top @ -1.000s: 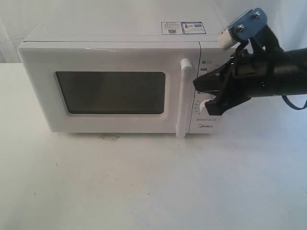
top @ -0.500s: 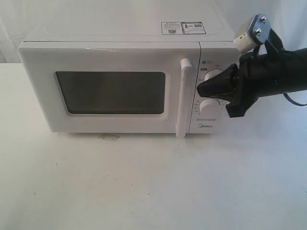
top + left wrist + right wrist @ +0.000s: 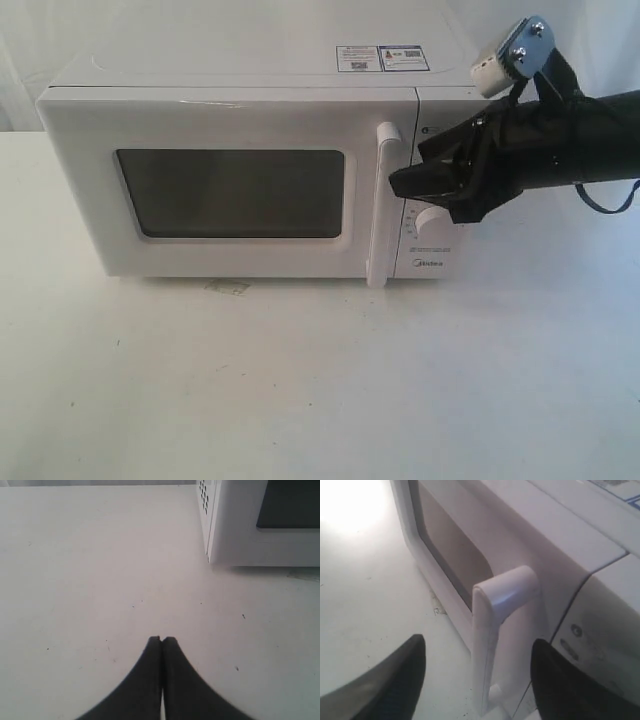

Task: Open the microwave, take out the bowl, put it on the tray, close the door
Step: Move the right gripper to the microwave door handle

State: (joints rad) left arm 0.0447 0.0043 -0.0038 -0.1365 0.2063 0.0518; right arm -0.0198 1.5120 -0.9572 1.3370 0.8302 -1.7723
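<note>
— The right gripper (image 3: pixel 397 183), right of centre in the exterior view: open or closed?

— Its black jaws are spread wide. In the wrist view they stand either side of the white bar handle (image 3: pixel 382 205) without touching it. Half a second ago the tip was pinched to a point in front of the upper dial. It has since slid left, up to the handle, just above the lower dial (image 3: pixel 432 220).

— And the microwave (image 3: pixel 200 70)?

— Unmoved, filling the upper left and centre of the frame on the white table (image 3: pixel 300 380). Its door (image 3: pixel 90 180) sits flush, the window (image 3: pixel 230 193) dark.

— The left gripper (image 3: pixel 161 640)?

— Jaws pressed together over bare table, near the oven's left front corner.
</note>
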